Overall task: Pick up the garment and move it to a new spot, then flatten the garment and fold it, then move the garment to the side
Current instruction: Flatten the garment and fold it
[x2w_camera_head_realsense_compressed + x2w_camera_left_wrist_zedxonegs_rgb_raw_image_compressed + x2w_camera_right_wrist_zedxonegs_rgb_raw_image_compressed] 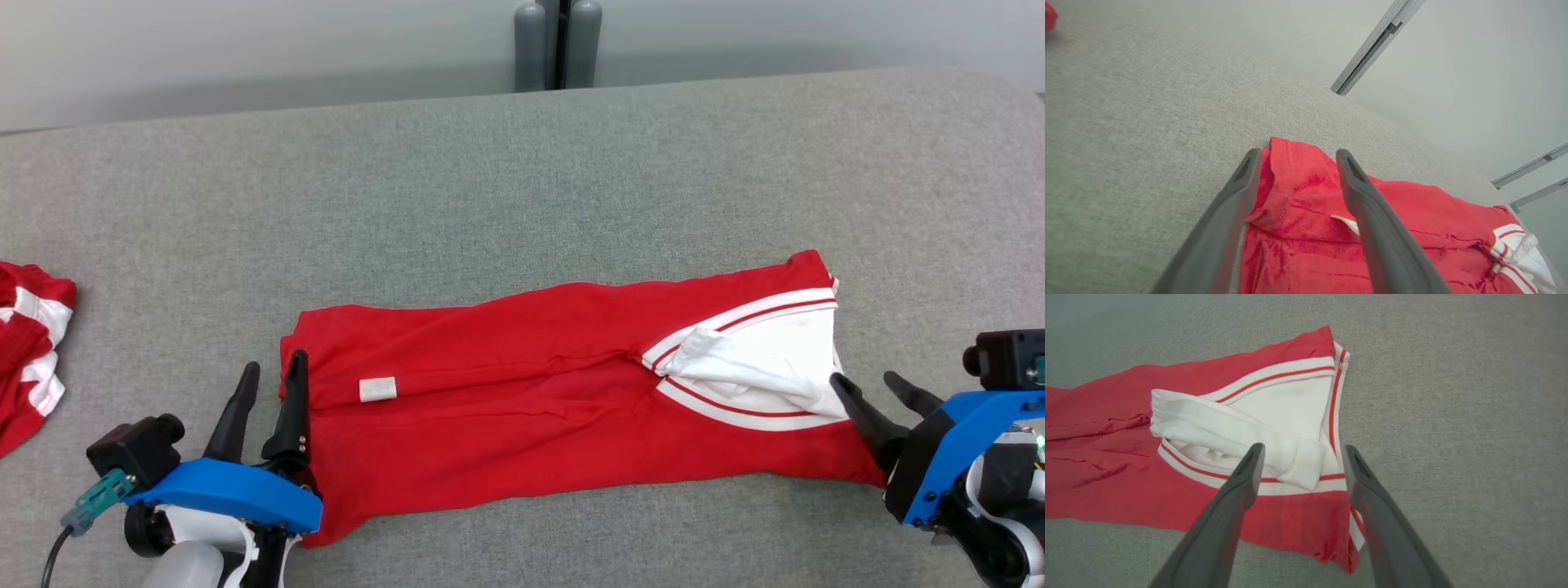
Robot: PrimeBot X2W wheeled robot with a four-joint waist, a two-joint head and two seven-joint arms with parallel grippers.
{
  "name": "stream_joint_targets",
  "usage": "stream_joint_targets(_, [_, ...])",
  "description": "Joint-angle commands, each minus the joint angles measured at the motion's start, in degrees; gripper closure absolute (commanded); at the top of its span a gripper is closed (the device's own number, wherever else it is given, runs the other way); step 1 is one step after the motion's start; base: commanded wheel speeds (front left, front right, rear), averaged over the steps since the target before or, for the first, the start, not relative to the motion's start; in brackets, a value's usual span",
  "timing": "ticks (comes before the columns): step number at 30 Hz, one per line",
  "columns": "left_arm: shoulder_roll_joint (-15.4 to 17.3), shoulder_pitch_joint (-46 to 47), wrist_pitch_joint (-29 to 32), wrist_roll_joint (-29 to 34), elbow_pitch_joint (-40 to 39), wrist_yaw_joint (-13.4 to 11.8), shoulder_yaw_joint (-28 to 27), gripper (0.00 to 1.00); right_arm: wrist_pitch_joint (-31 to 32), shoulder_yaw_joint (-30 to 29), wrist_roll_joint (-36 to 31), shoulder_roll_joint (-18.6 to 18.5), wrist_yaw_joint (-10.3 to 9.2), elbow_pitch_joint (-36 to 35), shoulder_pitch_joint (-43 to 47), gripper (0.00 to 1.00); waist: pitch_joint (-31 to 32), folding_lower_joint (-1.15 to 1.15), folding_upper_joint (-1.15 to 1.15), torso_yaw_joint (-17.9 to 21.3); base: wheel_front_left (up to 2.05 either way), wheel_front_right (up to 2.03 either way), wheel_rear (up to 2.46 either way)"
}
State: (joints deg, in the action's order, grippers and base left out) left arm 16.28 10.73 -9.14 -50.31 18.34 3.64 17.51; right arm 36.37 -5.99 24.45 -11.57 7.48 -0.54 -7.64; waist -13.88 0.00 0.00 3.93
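Note:
The garment (531,392) is red with white, red-striped trim and lies folded into a long band across the grey surface. Its white part (1274,416) is at the right end. A small white label (378,389) sits near the left end. My left gripper (273,367) stands open at the band's left edge, one finger over the cloth, nothing held; the left wrist view shows red cloth (1306,212) between its fingers (1367,212). My right gripper (873,388) is open just off the right end, above the near right corner (1306,526), holding nothing.
Another red and white garment (28,351) lies bunched at the far left edge of the grey fabric surface (522,180). A grey post (558,41) stands behind the back edge. Bare fabric stretches behind and in front of the band.

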Motion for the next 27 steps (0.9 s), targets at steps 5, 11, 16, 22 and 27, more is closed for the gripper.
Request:
stream_joint_targets(5, [1.57, -0.37, -4.67, 5.76, -1.09, -1.33, -0.62, 0.0, 0.2, -2.95, -2.71, 1.1, 0.03, -0.79, -0.33, 0.0, 1.63, 0.0, 0.0, -0.35, 0.0, 0.0, 0.0])
stream_joint_targets(11, [1.19, 1.09, -6.09, 15.49, -4.13, -4.59, -3.67, 0.0, 2.85, -5.5, -6.41, 3.03, 0.03, 3.01, -5.43, 0.0, 2.15, 0.0, 0.0, -1.48, 0.0, 0.0, 0.0])
stream_joint_targets(16, [-0.32, 1.41, -6.09, 21.28, -5.55, -5.35, -5.32, 0.0, 4.12, -6.1, -10.39, 4.37, 0.03, 10.27, -11.33, 0.0, 1.22, 0.0, 0.0, -2.34, 0.0, 0.0, 0.0])
stream_joint_targets(22, [-1.26, 2.32, -6.11, 24.81, -4.35, -4.19, -4.42, 0.0, 3.57, -8.83, -15.92, 5.54, 0.03, 20.62, -16.8, 0.0, -0.09, 0.0, 0.0, -4.22, 0.0, 0.0, 0.0])
stream_joint_targets(27, [-1.74, 2.2, -6.12, 25.68, -3.4, -3.1, -4.49, 0.0, 5.82, -10.64, -19.79, 7.15, 0.04, 27.28, -17.61, 0.0, -0.52, 0.0, 0.0, -5.7, 0.0, 0.0, 0.0])
